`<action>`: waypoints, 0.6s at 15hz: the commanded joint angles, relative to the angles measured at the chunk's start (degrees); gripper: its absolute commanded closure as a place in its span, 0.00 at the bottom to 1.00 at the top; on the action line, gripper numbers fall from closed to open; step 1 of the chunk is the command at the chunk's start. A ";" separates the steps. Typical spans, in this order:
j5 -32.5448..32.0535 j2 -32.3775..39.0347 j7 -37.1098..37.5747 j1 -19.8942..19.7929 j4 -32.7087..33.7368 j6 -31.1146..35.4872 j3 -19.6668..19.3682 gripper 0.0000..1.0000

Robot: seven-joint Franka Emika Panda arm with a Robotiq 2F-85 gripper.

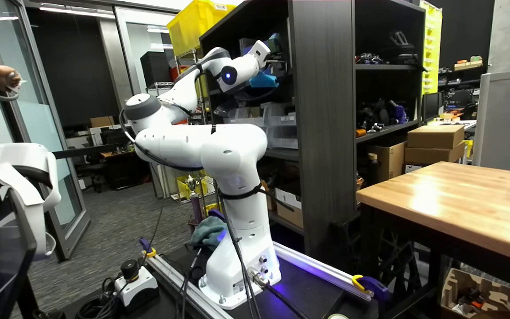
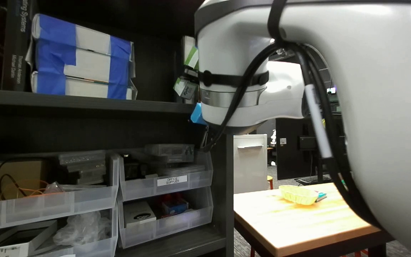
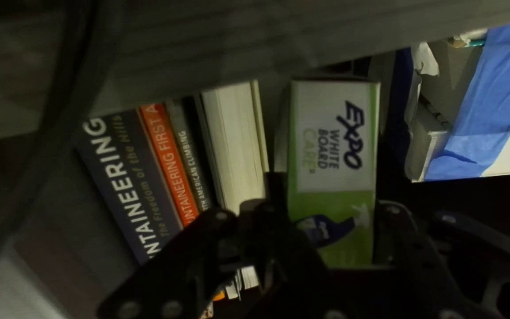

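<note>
A white and green Expo whiteboard care box (image 3: 334,137) is in the middle of the wrist view. My gripper (image 3: 329,195) has its dark fingers on either side of this box, close against it, and looks shut on it. The box's near end is between the fingers, by the palm; the view is dark there. In an exterior view, a tilted white and green box (image 2: 186,89) shows beside the arm, at the shelf's edge. The fingers are hidden in both exterior views, behind the arm and inside the shelf. I cannot tell whether the box touches the shelf.
Mountaineering books (image 3: 126,177) and a pale book (image 3: 235,141) flank the box. Blue-taped volumes (image 2: 80,60) stand on its other side. The shelf board (image 2: 84,101) runs below, with clear bins (image 2: 166,182) underneath. A wooden table (image 1: 458,208) bears a yellow basket (image 2: 298,194).
</note>
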 commanded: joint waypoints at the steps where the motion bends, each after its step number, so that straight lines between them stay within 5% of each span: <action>1: 0.20 0.00 -2.01 -0.69 1.57 1.88 0.84 0.87; 9: 0.20 -0.01 -2.72 -2.19 2.65 2.94 2.11 0.87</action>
